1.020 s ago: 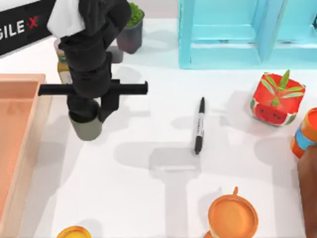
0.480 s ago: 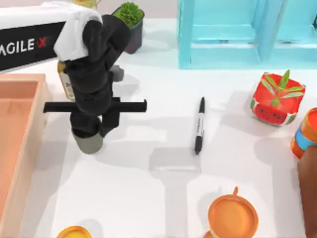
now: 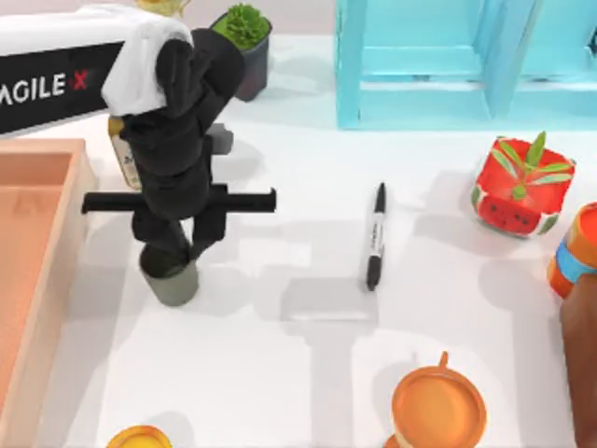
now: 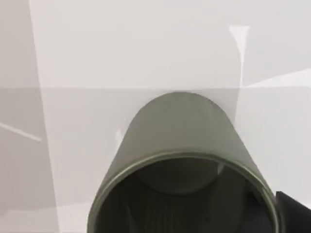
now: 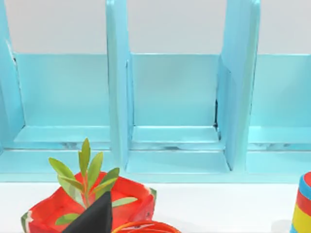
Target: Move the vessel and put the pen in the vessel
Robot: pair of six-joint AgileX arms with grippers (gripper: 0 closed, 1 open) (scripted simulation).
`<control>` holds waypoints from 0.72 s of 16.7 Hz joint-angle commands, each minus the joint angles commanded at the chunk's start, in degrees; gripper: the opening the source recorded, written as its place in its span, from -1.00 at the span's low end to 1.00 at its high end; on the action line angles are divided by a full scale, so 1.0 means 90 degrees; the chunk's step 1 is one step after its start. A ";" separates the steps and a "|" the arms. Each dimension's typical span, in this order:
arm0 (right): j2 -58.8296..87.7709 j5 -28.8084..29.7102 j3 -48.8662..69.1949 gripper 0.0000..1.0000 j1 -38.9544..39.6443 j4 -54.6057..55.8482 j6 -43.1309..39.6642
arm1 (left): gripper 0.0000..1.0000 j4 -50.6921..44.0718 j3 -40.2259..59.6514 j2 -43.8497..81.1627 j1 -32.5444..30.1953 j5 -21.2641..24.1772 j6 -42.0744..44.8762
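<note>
Left gripper [image 3: 173, 257] sits at about 9 o'clock from table centre, pointing down onto the grey-green cup [image 3: 172, 280]; its fingers are around the cup's rim, closed on it. The cup stands upright on the white table [image 3: 280, 373], just right of the wooden tray [image 3: 37, 243]. In the left wrist view the cup [image 4: 182, 160] is close up, dark inside, with one black fingertip [image 4: 291, 213] at its rim.

Black pen [image 3: 375, 235] with a white band lies flat near table centre, well apart from the cup at its 3 o'clock, running roughly 12 to 6.

Olive bottle [image 3: 124, 159] stands at the cup's 11 o'clock, partly hidden by the arm. Dark pot with a green plant [image 3: 244, 42] is at 12 o'clock of the arm. Blue shelf [image 3: 438, 65] at the table's 1 o'clock. Watermelon planter [image 3: 522, 191] at 3 o'clock. Orange handled cup [image 3: 438, 409] at 5 o'clock.

Right arm is parked off the right edge; its wrist view faces the blue shelf [image 5: 175, 111] and planter [image 5: 87, 204], and I cannot tell how its jaws stand.
</note>
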 joint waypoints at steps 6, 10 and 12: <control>0.0000 0.0000 0.0000 1.00 0.0000 0.0000 0.0000 | 0.51 0.0000 0.0000 0.0000 0.0000 0.0000 0.0000; 0.0000 0.0000 0.0000 1.00 0.0000 0.0000 0.0000 | 1.00 0.0000 0.0000 0.0000 0.0000 0.0000 0.0000; 0.0000 0.0000 0.0000 1.00 0.0000 0.0000 0.0000 | 1.00 0.0000 0.0000 0.0000 0.0000 0.0000 0.0000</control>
